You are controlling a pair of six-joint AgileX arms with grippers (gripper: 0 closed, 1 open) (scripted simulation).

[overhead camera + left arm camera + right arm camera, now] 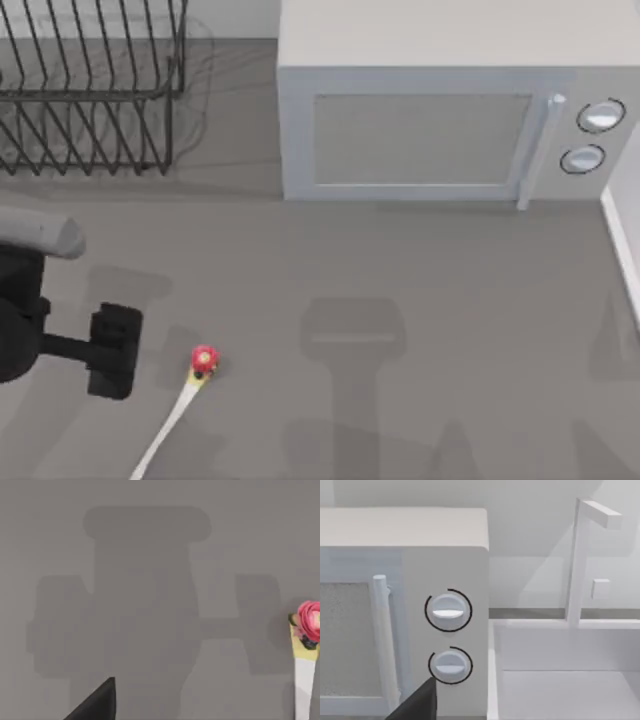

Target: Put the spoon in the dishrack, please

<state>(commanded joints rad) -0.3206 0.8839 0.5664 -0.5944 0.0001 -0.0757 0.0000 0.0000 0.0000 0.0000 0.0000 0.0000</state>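
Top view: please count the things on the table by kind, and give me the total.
Cutlery: 1, the slim white spoon with a pink-red flower at the handle's end, lying beside the left gripper.
Racks: 1, the black wire dishrack.
Appliances: 1, the grey box-shaped microwave with two round knobs.
Total: 3
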